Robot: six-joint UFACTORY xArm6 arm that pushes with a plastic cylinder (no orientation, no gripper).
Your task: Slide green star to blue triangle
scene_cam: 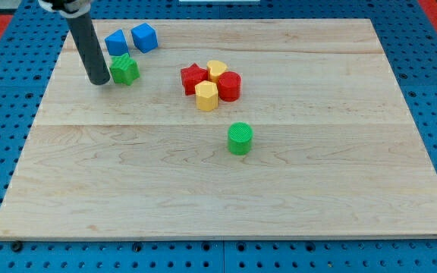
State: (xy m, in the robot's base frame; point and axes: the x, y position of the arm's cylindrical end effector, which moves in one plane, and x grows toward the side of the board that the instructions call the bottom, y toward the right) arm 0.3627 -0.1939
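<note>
Rod leans in from view's top left, my tip point(99, 80) on counter point(218, 189), just left of green star point(124, 70). No fingers on rig. Blue triangle point(116, 42) just above star.

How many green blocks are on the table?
2. The green star sits near the view's top left, right beside my tip. The green cylinder stands alone near the middle. None seem hidden.
</note>
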